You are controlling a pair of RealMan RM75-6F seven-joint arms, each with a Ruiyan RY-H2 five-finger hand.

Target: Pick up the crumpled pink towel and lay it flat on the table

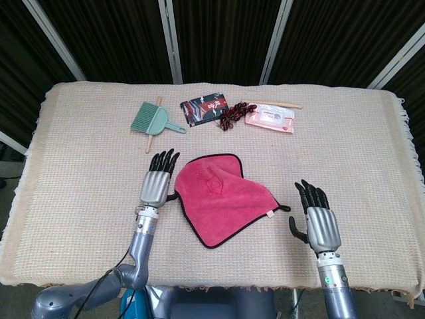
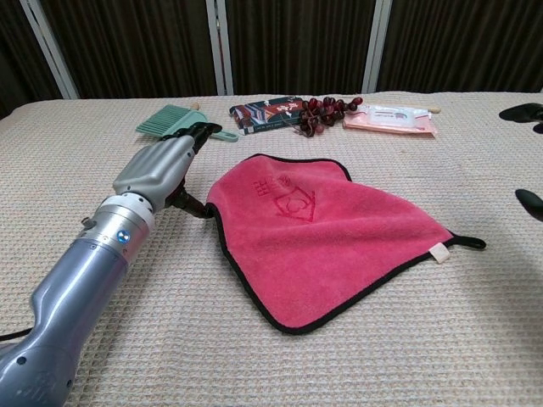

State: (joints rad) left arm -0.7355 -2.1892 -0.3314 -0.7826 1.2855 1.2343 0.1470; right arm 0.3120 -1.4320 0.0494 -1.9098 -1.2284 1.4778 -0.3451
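Pink terry towel with black piping point(image 1: 217, 197) lying near the middle of the desk point(image 1: 80, 173), which is covered in a cream woven cloth; in the chest view the towel's left edge is slightly raised and folded inward. Left hand point(image 1: 158, 184) at that left edge, fingers extended and together, thumb touching the piping; whether it actually pinches the cloth cannot be told. Right hand point(image 1: 319, 222) well apart from the towel on the right, fingers spread, holding nothing. Along the far side: a green dustpan with brush point(image 1: 152, 120), a dark printed packet point(image 1: 206, 107), a cluster of dark red grapes point(image 1: 230, 115), and a pink wipes pack point(image 1: 269, 121).
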